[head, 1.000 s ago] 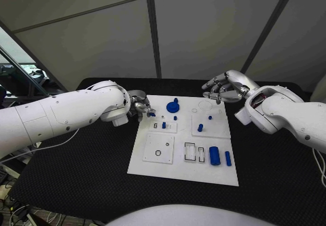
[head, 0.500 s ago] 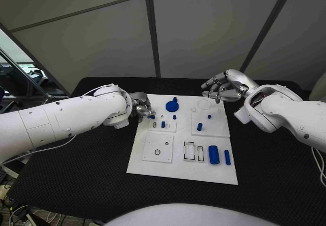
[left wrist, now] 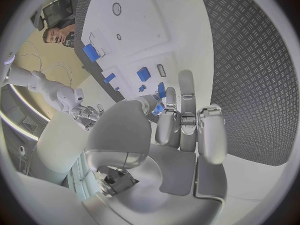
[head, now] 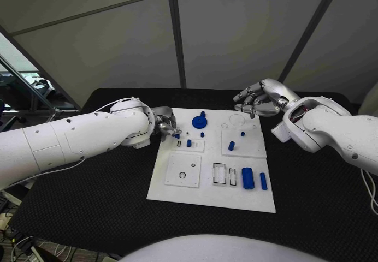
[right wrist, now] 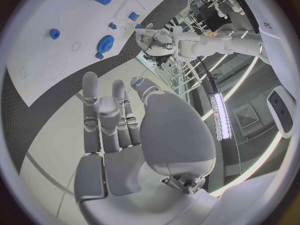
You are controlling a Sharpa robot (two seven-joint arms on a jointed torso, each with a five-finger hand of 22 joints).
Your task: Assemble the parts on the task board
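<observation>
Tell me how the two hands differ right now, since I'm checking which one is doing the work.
The left hand pinches a small blue part over the task board's left edge; the right hand holds nothing. The left hand reaches over the board, while the right hand hovers beyond its far right corner. Both are silver.

Left hand (head: 167, 126) at task board (head: 206, 192) edge
</observation>
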